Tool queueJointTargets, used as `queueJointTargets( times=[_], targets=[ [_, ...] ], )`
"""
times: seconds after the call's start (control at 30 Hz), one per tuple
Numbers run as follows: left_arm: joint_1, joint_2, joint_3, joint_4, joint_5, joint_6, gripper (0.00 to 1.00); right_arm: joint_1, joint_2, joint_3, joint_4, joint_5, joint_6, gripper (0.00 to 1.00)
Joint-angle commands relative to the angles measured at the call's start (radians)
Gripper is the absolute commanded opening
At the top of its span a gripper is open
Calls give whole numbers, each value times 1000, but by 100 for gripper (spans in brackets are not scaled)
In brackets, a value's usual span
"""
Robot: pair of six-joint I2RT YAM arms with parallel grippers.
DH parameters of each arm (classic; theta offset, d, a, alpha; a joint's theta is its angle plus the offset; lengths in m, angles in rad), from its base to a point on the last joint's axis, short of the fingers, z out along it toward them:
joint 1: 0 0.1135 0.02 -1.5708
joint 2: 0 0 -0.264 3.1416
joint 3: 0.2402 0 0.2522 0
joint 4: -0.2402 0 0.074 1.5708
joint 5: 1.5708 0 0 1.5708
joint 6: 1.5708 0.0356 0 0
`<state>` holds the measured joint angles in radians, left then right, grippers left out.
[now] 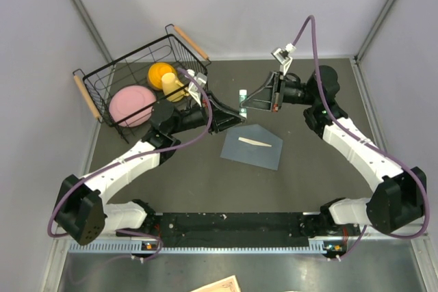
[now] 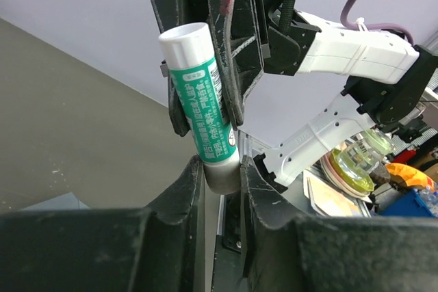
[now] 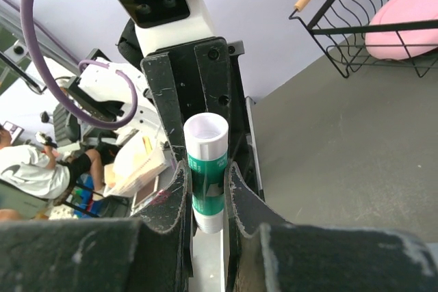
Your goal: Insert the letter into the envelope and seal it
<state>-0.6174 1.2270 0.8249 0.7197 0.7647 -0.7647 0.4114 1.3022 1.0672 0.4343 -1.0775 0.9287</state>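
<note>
The blue-grey envelope (image 1: 252,148) lies flat mid-table, its pointed flap open toward the far side. A thin cream sliver of the letter (image 1: 255,143) shows at its mouth; the rest is hidden. Both grippers meet above the table just beyond the envelope, holding one white-and-green glue stick (image 1: 242,102) between them. My left gripper (image 2: 222,165) is shut on the stick's grey lower end (image 2: 222,177). My right gripper (image 3: 207,169) is shut on its green body (image 3: 207,172), with the white open end pointing at its camera.
A black wire basket (image 1: 102,76) with wooden handles stands at the back left, holding a pink plate (image 1: 132,104), a yellow bowl (image 1: 161,72) and a cup. Side walls close in the table on the left and right.
</note>
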Motion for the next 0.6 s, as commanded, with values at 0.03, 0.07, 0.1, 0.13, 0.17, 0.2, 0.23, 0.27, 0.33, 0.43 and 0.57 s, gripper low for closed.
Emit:
queueJointTargets(
  times=[0.03, 0.07, 0.1, 0.13, 0.17, 0.2, 0.23, 0.27, 0.33, 0.43, 0.57],
  targets=[
    [-7, -11, 11, 3, -16, 24, 5, 10, -24, 22, 20, 24, 9, 0],
    [-7, -12, 2, -8, -22, 19, 3, 9, -20, 28, 11, 40, 7, 0],
    [-7, -20, -19, -17, -25, 18, 0, 4, -14, 46, 4, 45, 7, 0],
    [-15, -24, -30, -40, -27, 22, 0, -2, 0, 60, -5, 50, 6, 0],
    [-16, -29, -42, -48, -28, 25, 0, -6, 6, 72, -12, 60, 1, 0],
    [-19, -40, -67, -58, -31, 24, 0, -9, 9, 101, -20, 68, -13, 0],
    [-28, -43, -79, -74, -30, 25, 0, -17, 14, 115, -26, 73, -21, 0],
    [-33, -49, -93, -83, -30, 27, 0, -22, 26, 129, -41, 82, -25, 0],
    [-42, -63, -130, -97, -36, 19, 0, -31, 35, 174, -65, 91, -39, 0],
    [-47, -80, -176, -108, -44, 18, 0, -45, 42, 203, -91, 120, -59, 0],
    [-47, -98, -231, -205, -86, 19, 0, -88, 48, 220, -88, 152, -53, 0]
  ],
)
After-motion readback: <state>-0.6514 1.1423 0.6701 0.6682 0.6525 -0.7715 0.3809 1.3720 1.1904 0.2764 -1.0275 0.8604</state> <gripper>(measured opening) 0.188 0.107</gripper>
